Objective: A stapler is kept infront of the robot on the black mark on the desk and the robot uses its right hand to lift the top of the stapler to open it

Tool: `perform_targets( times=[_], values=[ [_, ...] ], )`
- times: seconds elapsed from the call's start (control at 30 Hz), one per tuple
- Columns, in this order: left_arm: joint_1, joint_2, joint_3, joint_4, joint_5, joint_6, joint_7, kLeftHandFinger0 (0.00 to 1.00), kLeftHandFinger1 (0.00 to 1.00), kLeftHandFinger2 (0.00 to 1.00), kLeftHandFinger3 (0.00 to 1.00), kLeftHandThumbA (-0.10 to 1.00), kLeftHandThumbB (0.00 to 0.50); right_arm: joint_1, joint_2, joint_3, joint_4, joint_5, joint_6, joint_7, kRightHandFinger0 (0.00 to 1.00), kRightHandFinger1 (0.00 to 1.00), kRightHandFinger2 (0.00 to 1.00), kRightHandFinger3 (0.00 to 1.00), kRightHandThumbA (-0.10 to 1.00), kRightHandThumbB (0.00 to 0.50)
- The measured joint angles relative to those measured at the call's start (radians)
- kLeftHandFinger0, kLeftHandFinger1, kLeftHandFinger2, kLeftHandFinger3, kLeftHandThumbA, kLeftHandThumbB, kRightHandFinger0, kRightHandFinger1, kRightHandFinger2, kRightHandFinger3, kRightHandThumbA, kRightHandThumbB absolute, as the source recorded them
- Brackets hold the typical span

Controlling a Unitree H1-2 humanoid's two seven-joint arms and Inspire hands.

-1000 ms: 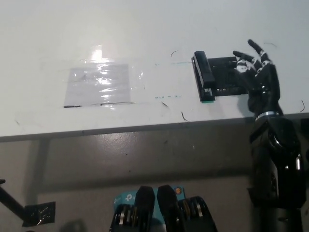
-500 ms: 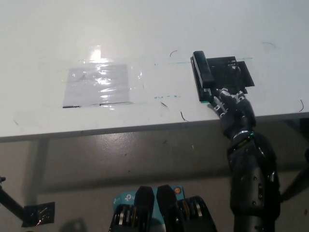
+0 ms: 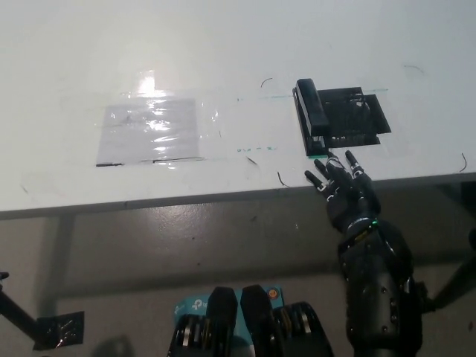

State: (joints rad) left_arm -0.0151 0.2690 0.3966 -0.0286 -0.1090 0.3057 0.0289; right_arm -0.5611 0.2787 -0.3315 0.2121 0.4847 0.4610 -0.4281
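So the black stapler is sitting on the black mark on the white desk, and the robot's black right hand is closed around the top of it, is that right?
Not quite. The black stapler does sit on the black mark on the white desk, but the black right hand is not closed around its top. In the head view the hand is at the desk's near edge, just short of the stapler, fingers spread and holding nothing.

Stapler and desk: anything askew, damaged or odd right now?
Nothing looks damaged or spilled. The stapler lies along the left edge of the black mark, top down. The right robot hand is open at the desk edge, short of the stapler. A taped clear sheet lies flat to the left.
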Motion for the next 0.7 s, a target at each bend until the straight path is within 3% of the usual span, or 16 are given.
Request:
perform_targets(
  times=[0.1, 0.13, 0.4, 0.53, 0.7],
  values=[
    [-0.001, 0.0, 0.0, -0.007, 0.0, 0.0, 0.0, 0.21, 0.22, 0.46, 0.74, 0.47, 0.0, 0.0, -0.001, 0.019, 0.011, -0.001, 0.0, -0.015, 0.61, 0.71, 0.86, 0.99, 0.24, 0.0],
    [-0.001, 0.0, 0.0, -0.008, 0.0, 0.0, 0.0, 0.19, 0.21, 0.45, 0.73, 0.47, 0.0, 0.0, -0.001, 0.022, 0.015, -0.001, 0.0, -0.017, 0.56, 0.66, 0.8, 0.95, 0.23, 0.0],
    [-0.001, 0.001, 0.0, -0.009, 0.0, -0.001, -0.001, 0.2, 0.22, 0.47, 0.73, 0.49, 0.0, -0.058, -0.008, 0.024, 0.11, -0.006, -0.001, -0.022, 0.55, 0.64, 0.76, 0.96, 0.25, 0.0],
    [-0.002, 0.0, -0.001, -0.009, 0.0, -0.001, -0.001, 0.21, 0.23, 0.46, 0.69, 0.48, 0.0, -0.077, -0.018, 0.025, 0.139, -0.009, -0.003, -0.018, 0.47, 0.59, 0.72, 0.93, 0.27, 0.0],
    [0.001, 0.0, -0.001, -0.012, 0.0, -0.001, -0.001, 0.2, 0.21, 0.45, 0.7, 0.47, 0.0, -0.17, -0.056, 0.032, 0.186, -0.016, -0.005, -0.009, 0.49, 0.6, 0.74, 0.94, 0.28, 0.0]
  ],
)
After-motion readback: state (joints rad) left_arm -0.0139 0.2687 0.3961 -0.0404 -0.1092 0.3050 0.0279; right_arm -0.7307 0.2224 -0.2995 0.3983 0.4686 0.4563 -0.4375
